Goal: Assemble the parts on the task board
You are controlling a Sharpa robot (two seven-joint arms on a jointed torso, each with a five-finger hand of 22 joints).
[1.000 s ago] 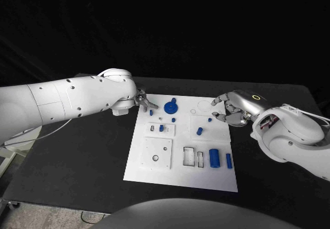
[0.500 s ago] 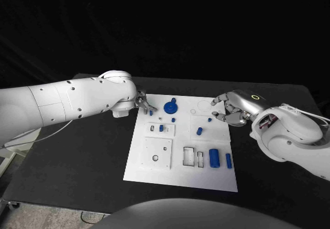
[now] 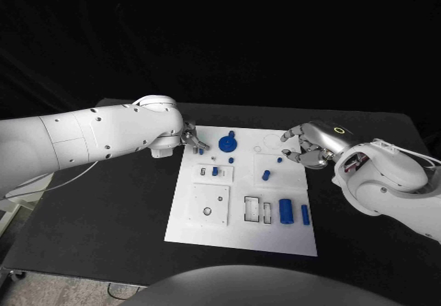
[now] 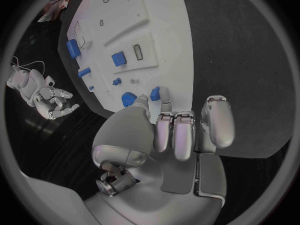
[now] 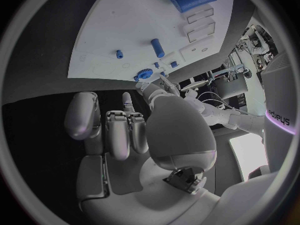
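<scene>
Left hand hovers above a small blue part at the far left edge of the task board; right hand hovers at the board's far right edge, fingers curled, holding nothing.

Far board corners were crowded: left robot hand and right robot hand flanked the blue gear. Tabletop both sides lay open.
</scene>
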